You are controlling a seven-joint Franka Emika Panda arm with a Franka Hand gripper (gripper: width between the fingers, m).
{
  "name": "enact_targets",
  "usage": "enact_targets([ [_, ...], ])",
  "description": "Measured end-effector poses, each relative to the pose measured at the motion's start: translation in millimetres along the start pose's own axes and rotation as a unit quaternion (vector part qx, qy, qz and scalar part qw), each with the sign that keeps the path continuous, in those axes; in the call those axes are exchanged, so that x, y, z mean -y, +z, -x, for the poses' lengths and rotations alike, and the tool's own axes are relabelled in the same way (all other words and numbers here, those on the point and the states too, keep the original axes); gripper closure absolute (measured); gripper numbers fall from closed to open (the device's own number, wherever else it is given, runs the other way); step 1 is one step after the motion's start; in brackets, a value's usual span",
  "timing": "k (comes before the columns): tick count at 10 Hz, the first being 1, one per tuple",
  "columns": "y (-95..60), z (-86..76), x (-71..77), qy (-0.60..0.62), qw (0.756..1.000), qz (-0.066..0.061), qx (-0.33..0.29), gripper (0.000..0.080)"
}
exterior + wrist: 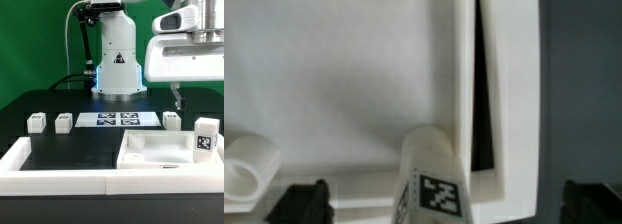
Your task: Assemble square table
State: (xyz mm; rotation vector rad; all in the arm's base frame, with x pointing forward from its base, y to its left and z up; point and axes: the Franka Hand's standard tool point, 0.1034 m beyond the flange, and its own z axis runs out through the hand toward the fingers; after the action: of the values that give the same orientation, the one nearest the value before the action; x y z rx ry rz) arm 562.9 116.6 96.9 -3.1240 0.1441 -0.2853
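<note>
The white square slab lies at the exterior view's front right. One tagged block leg stands upright at its right corner. Three more legs stand loose on the table: two at the left and one behind the slab. My gripper hangs above the slab's front right, apart from every part. In the wrist view the slab fills the left and middle of the frame. The tagged leg shows between my dark fingertips, which stand wide apart. The gripper is open and empty.
The marker board lies flat in front of the robot base. A long white rim wall runs along the front and left. A rounded white stub sits on the slab in the wrist view.
</note>
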Motion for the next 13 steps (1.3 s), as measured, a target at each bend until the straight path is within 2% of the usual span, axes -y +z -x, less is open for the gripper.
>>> enact_targets([
  [2,-2.3,11.0,-6.2,-0.046,0.999,-0.001,0.002,0.0151],
  [3,-3.0,15.1,-15.8,-0.058,0.998,0.0,0.005,0.0151],
  [9,-1.0,19.1,-13.9,-0.055,0.998,0.0,0.006,0.0151],
  [11,-1.5,52.8,-15.2,-0.061,0.998,-0.002,0.013,0.0151],
  [13,0.3,78.0,-20.4,-0.061,0.998,-0.003,0.016,0.0151],
])
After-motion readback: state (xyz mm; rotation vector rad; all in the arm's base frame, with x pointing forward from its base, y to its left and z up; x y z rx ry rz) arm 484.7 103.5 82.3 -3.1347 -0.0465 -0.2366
